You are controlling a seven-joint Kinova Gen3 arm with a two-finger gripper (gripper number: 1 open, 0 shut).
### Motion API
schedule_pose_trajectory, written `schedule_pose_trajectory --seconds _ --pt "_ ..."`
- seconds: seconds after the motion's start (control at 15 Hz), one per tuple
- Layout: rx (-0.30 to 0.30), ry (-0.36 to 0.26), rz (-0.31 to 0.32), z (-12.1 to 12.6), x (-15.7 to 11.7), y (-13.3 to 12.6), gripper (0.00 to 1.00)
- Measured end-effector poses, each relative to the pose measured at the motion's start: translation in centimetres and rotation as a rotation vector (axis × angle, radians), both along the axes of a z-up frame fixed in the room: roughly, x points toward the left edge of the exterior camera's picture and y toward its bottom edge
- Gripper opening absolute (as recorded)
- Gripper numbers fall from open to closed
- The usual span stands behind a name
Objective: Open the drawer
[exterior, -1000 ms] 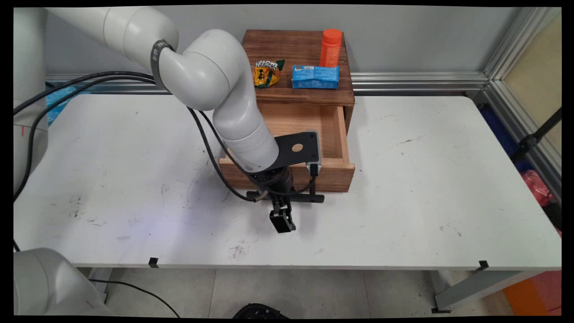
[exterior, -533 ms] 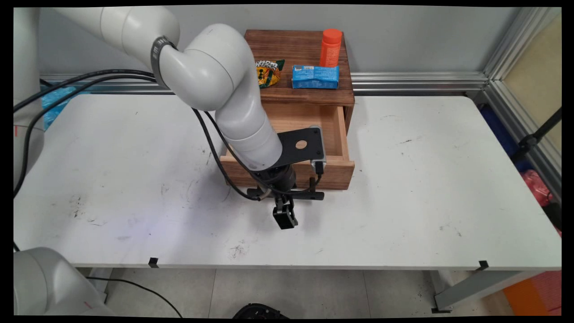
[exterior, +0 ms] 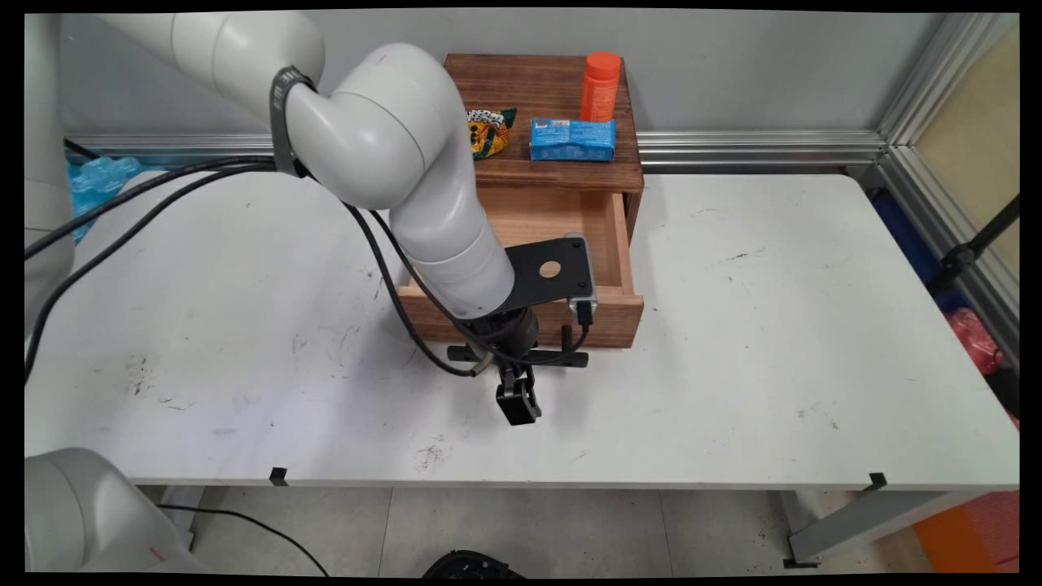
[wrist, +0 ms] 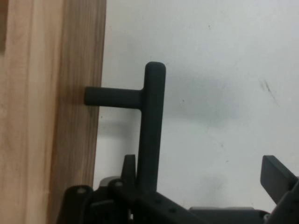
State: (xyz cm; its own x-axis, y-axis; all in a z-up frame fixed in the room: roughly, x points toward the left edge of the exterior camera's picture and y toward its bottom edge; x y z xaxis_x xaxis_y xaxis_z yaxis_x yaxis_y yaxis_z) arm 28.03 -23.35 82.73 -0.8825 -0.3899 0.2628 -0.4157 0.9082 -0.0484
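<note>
A wooden cabinet (exterior: 537, 89) stands at the table's far side with its drawer (exterior: 602, 321) pulled out. A black bar handle (exterior: 562, 359) sticks out of the drawer front. My gripper (exterior: 518, 404) hangs just in front of the drawer front, at the handle. In the hand view the handle bar (wrist: 152, 121) stands on its post off the wooden drawer front (wrist: 74, 116). My gripper (wrist: 201, 172) is open, with the bar between the fingers, close by one of them; the other fingertip (wrist: 275, 172) stands well apart. The drawer looks empty where the arm does not cover it.
On the cabinet top lie a yellow-green snack bag (exterior: 487, 130), a blue box (exterior: 572, 139) and an upright orange bottle (exterior: 600, 85). Black cables (exterior: 391, 277) hang from the arm left of the drawer. The white table (exterior: 773, 325) stretches to the right.
The wrist and its camera bracket have shifted slightly to the right. The drawer and the things on the cabinet have stayed put.
</note>
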Motion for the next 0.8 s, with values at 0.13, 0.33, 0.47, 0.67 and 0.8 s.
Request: schedule_pose_trajectory --seconds 0.13,0.33,0.47,0.67,0.8 --pt "-0.001 -0.004 0.001 0.01 0.01 0.17 1.00" --pt "-0.001 -0.009 0.003 -0.02 0.10 0.33 1.00" --pt "-0.001 -0.012 0.004 -0.01 0.10 0.44 1.00" --pt "-0.001 -0.013 0.005 0.02 0.08 0.54 1.00" --pt "-0.002 -0.015 0.004 0.02 0.11 0.61 1.00"
